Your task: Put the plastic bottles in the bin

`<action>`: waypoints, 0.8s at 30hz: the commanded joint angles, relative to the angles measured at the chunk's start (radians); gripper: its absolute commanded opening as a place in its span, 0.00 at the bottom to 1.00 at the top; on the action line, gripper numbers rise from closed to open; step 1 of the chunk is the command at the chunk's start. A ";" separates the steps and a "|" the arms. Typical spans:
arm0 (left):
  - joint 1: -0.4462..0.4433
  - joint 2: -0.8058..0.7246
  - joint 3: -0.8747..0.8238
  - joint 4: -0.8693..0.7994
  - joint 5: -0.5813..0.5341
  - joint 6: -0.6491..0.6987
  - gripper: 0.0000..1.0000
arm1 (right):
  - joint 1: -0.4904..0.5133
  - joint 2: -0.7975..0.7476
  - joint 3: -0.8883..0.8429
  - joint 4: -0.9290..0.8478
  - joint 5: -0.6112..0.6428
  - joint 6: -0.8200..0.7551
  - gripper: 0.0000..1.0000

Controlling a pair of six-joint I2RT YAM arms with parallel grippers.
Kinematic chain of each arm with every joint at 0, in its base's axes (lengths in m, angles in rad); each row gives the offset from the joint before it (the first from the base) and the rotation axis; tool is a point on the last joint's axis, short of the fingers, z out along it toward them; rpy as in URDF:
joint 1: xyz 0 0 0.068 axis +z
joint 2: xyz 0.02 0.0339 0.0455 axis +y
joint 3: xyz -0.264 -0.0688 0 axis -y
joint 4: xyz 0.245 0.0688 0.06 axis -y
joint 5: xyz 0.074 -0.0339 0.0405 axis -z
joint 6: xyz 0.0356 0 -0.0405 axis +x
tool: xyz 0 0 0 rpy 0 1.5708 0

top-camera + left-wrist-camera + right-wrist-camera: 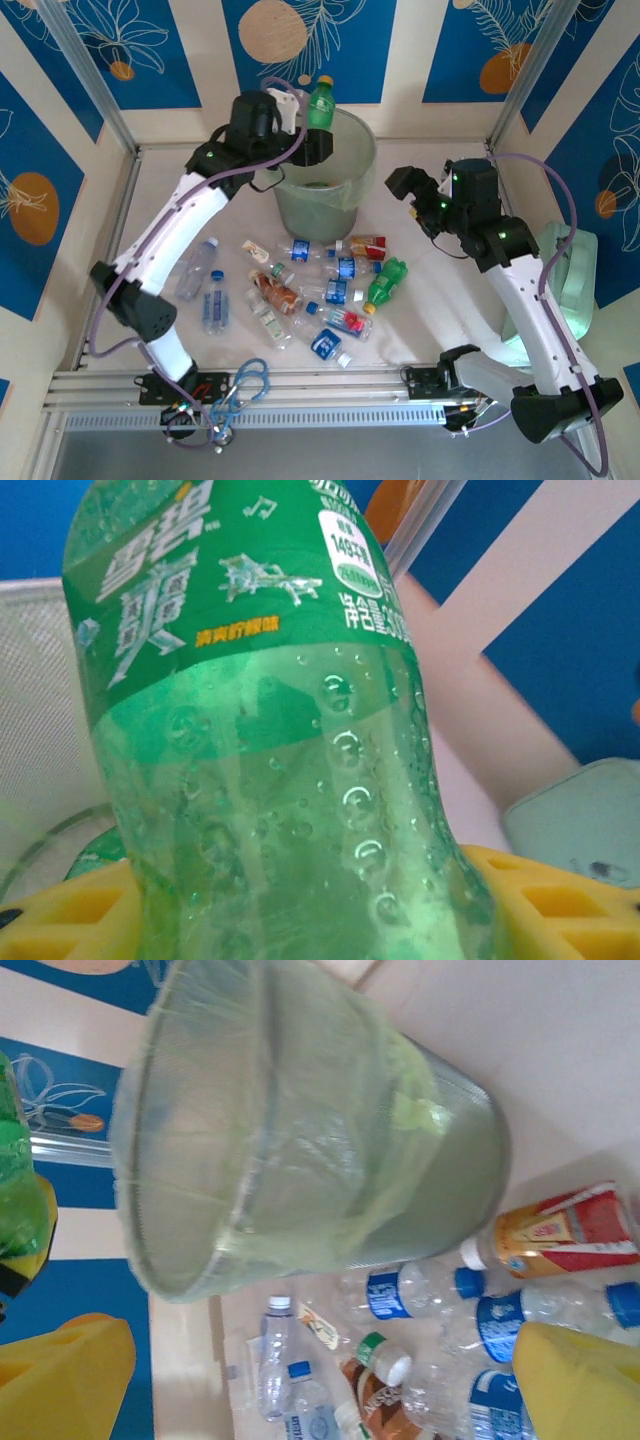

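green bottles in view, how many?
2. One green bottle in the left tool over the bin; another lying on the table. Bin may hide more.

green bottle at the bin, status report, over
Left tool shut on green bottle, at the bin far rim. Right tool open, empty, right of the bin. Other bottles on the table. Nothing blocking the drop.

Both arms same build: white link shells, black joint housings. L arm (180, 235) w/ grey-purple cable (92, 325) looping alongside. R arm (530, 295) has same type cable, arcing off its outer side. Small green lights (210, 156) glow on black joints. Bases (172, 388) black. L pincer (318, 135) & R pincer (405, 183) black-bodied. Fingers (575, 1385) bright yellow, L ones w/ rectangular recesses, poss. moulded. Screws/markings too small to make out.
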 commanded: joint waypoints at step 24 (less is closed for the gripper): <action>0.014 0.253 0.232 -0.262 -0.054 0.039 0.79 | -0.190 -0.061 -0.217 -0.125 -0.072 -0.018 0.94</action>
